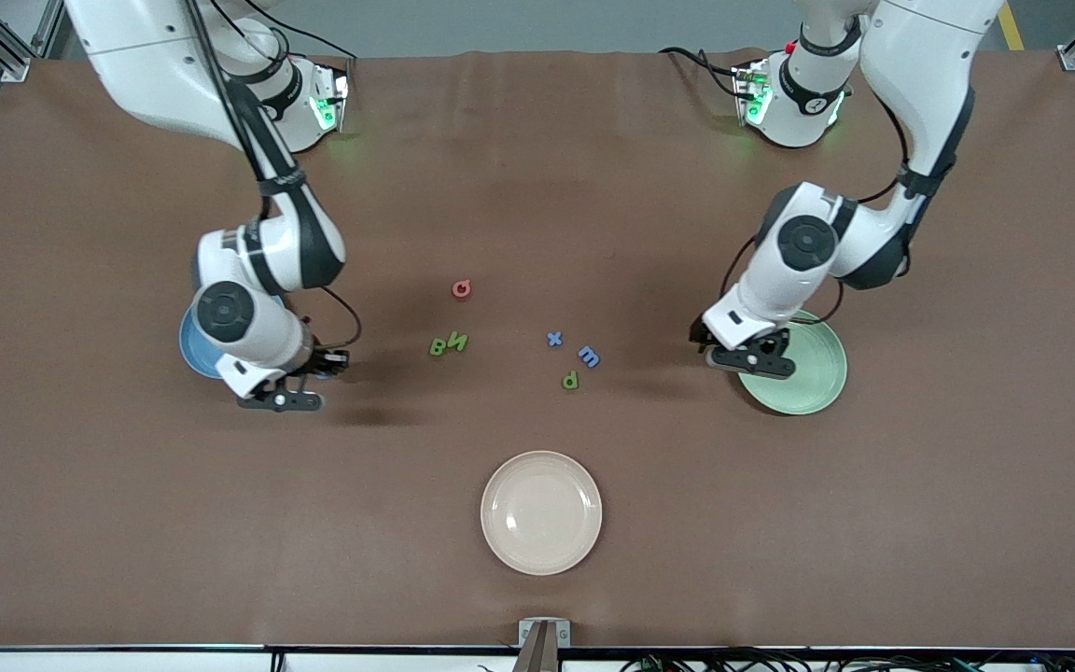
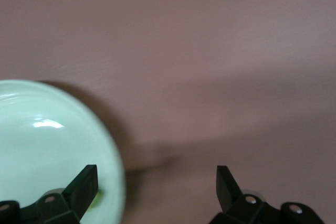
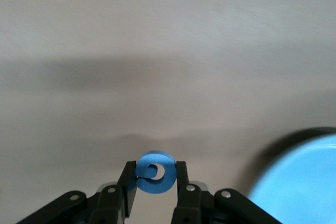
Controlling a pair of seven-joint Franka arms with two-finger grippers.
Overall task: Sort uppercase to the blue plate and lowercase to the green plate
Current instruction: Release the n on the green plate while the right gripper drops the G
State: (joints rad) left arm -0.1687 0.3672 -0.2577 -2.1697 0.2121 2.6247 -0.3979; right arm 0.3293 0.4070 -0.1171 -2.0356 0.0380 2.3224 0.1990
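Note:
My right gripper [image 3: 156, 176] is shut on the blue G [image 3: 156, 171], held over bare table beside the blue plate [image 3: 302, 182]. In the front view that gripper [image 1: 318, 366] hangs next to the blue plate [image 1: 194, 353], which the arm partly hides. My left gripper [image 2: 156, 183] is open over the rim of the green plate [image 2: 47, 140], and a bit of green foam [image 2: 97, 196] shows on the plate beside one finger. In the front view the left gripper [image 1: 750, 355] sits over the green plate's [image 1: 813, 369] edge. Red-pink Q [image 1: 462, 289], green B [image 1: 439, 347] and N [image 1: 457, 343], blue x [image 1: 554, 339], blue m [image 1: 589, 356] and green p [image 1: 571, 380] lie mid-table.
A cream plate [image 1: 541, 511] sits nearer the front camera than the letters. Brown cloth covers the table, and both arm bases stand at its farthest edge.

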